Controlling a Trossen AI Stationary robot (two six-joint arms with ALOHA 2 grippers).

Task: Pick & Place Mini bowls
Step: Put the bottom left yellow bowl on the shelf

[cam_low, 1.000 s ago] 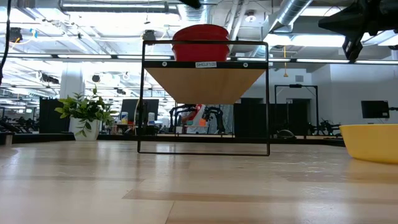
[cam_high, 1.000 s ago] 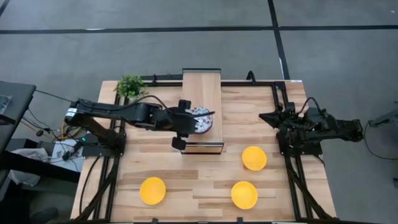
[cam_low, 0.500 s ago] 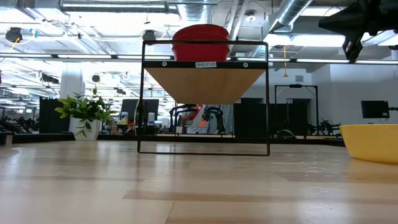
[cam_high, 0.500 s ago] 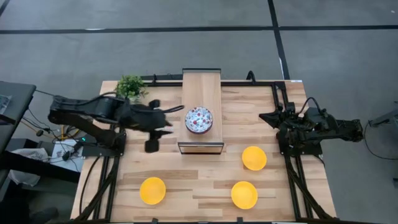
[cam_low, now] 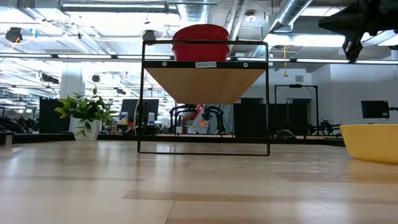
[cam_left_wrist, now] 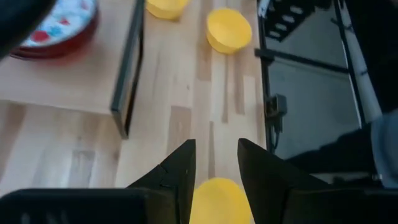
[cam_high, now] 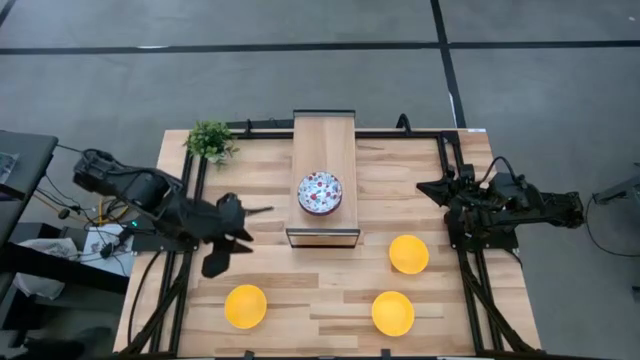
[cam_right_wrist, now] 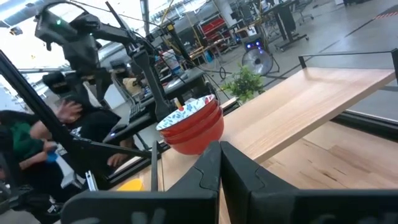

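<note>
A stack of white floral bowls with red outsides (cam_high: 320, 192) stands on the raised wooden shelf (cam_high: 325, 145) at the table's middle; the stack (cam_low: 200, 42) also shows in the low view and the stack (cam_right_wrist: 193, 124) in the right wrist view. Three yellow bowls rest on the table: near left (cam_high: 245, 305), near right (cam_high: 392, 313) and right of the shelf (cam_high: 408, 254). My left gripper (cam_high: 232, 245) hangs open above the table left of the shelf, pointing slantwise down at the near-left yellow bowl (cam_left_wrist: 219, 199). My right gripper (cam_right_wrist: 219, 155) waits shut at the right edge.
A small potted plant (cam_high: 210, 140) stands at the far left corner. The shelf's black metal frame (cam_low: 267, 99) rises from the table's middle. A person (cam_right_wrist: 25, 137) sits beyond the table's left side.
My left gripper has drawn back from the floral bowls on the shelf toward the table's left and near edges, rising a little and rolling as it went. The bowl stack has stayed on the shelf.
</note>
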